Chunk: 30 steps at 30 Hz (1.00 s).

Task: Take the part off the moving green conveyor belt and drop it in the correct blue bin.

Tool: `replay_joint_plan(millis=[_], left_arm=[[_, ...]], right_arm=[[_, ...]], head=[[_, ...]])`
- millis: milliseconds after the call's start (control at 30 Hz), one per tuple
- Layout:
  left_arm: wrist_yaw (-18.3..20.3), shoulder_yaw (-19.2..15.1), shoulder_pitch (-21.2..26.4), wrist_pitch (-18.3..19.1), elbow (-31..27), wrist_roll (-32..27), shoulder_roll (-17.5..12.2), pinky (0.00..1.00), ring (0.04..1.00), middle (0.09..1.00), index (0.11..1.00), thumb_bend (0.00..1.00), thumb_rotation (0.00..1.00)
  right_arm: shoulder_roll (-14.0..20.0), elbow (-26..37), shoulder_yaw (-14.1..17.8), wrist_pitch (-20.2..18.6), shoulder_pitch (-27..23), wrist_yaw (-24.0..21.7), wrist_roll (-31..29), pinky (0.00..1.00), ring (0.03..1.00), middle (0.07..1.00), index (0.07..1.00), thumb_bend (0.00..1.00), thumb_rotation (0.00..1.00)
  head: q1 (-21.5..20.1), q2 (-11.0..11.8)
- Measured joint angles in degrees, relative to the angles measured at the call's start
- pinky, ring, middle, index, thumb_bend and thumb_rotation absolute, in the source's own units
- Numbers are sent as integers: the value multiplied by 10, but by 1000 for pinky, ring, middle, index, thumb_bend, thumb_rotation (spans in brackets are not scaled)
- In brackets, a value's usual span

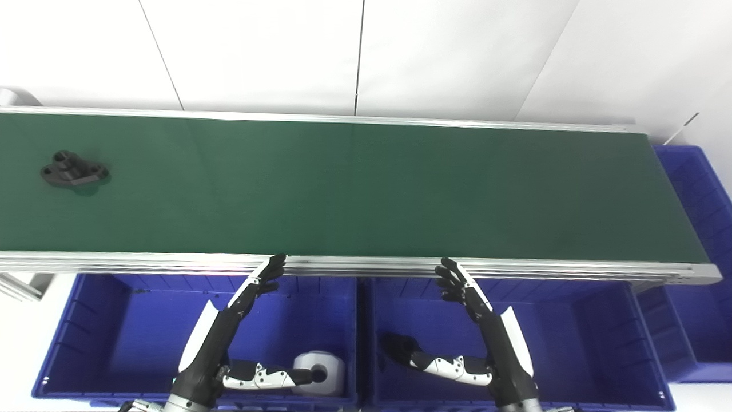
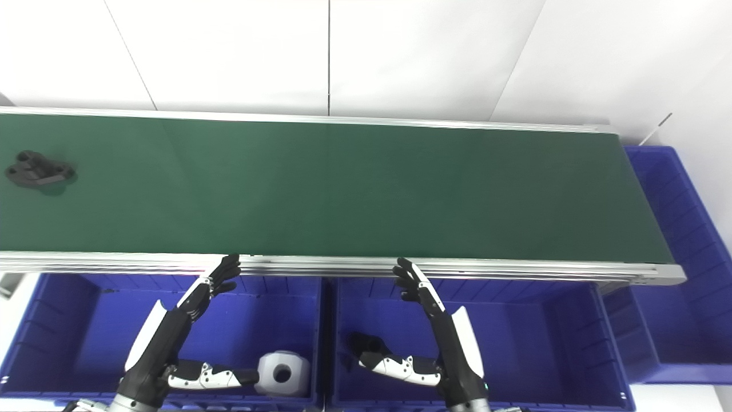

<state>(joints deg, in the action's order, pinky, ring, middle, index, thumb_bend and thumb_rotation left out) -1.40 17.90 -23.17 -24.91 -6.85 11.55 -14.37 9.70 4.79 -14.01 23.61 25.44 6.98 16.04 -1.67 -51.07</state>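
Note:
A black flanged part lies on the green conveyor belt at its far left end. Both hands hover over the blue bins, just in front of the belt's near rail. My left hand is open, its fingertips reaching up to the rail and the thumb spread sideways. My right hand mirrors it, open and holding nothing, far to the right of the part.
Two blue bins sit below the near rail: the left bin holds a white part, the right bin a dark object by my right thumb. A third blue bin stands at the belt's right end.

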Motion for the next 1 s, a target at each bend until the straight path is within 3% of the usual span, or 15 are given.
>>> replay_joint_plan(millis=[267,433,667,767,1000], left_arm=[[12,-7,-1,0,0,11,13,854,902,924,920,813,287],[19,-7,-1,0,0,14,16,830,888,917,913,818,263],[25,-8,-2,5,1,29,27,879,913,925,911,831,267],[35,-9,-1,9,1,29,28,830,900,927,898,840,253],[63,-13,0,31,1,24,21,836,915,934,904,854,253]], right_arm=[[-8,-1,9,0,1,-16,0,772,823,862,915,879,382],[-9,0,23,-1,5,-22,0,743,798,840,903,867,322],[-9,2,30,-5,15,-36,-1,776,821,847,904,863,319],[-9,2,31,-5,14,-42,4,784,829,858,904,871,328],[-9,18,31,-33,17,-55,17,757,821,865,904,883,330]], head=[[2,4],[16,10],[13,14],[11,14],[10,15]])
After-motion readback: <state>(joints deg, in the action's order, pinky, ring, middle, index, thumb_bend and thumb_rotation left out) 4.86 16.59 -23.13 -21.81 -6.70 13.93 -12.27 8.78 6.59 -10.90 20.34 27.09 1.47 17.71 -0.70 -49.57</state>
